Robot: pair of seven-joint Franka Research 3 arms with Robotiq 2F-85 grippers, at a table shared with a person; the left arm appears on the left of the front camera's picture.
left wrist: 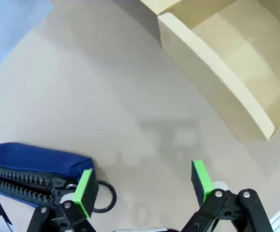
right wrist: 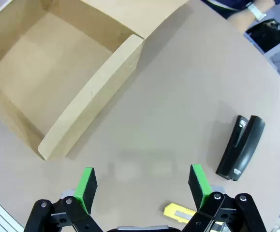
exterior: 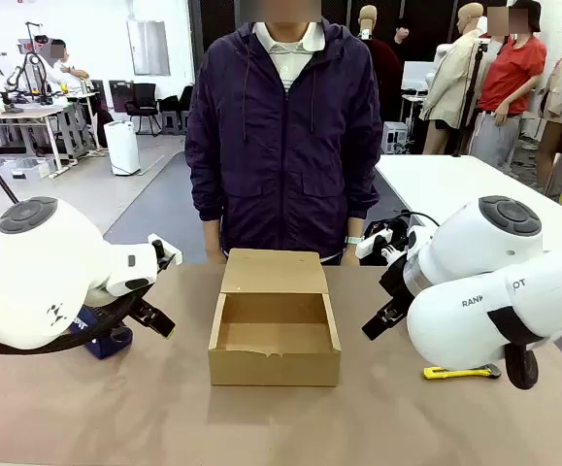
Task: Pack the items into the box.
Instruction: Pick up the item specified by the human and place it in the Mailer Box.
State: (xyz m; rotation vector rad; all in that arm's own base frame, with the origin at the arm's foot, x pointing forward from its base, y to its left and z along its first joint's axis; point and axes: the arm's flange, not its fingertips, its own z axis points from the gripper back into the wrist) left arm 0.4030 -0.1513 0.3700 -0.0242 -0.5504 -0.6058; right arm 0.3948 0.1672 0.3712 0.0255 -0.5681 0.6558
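Packing has not begun, by my reading: the plain tan cardboard box (exterior: 274, 367) sits open in the middle of the brown surface (exterior: 164, 417) with its hinged flap folded back toward twelve o'clock, and its floor is bare. All three items lie outside it. In the front view the slim yellow-and-black utility knife (exterior: 460, 372) rests on the surface at about four o'clock from the box, near the right arm. In the right wrist view the small chunky black gadget (right wrist: 241, 147) lies apart from the box, at about two o'clock from the knife. A navy blue zip pouch (left wrist: 33, 169) lies at about eight o'clock from the box. All three items are left to lift and place inside, and perhaps the flap to close. The left gripper (left wrist: 144, 186) is spread wide above bare surface just beside the pouch's ring pull, holding nothing; the right gripper (right wrist: 142, 186) is likewise spread wide and empty, between box and knife
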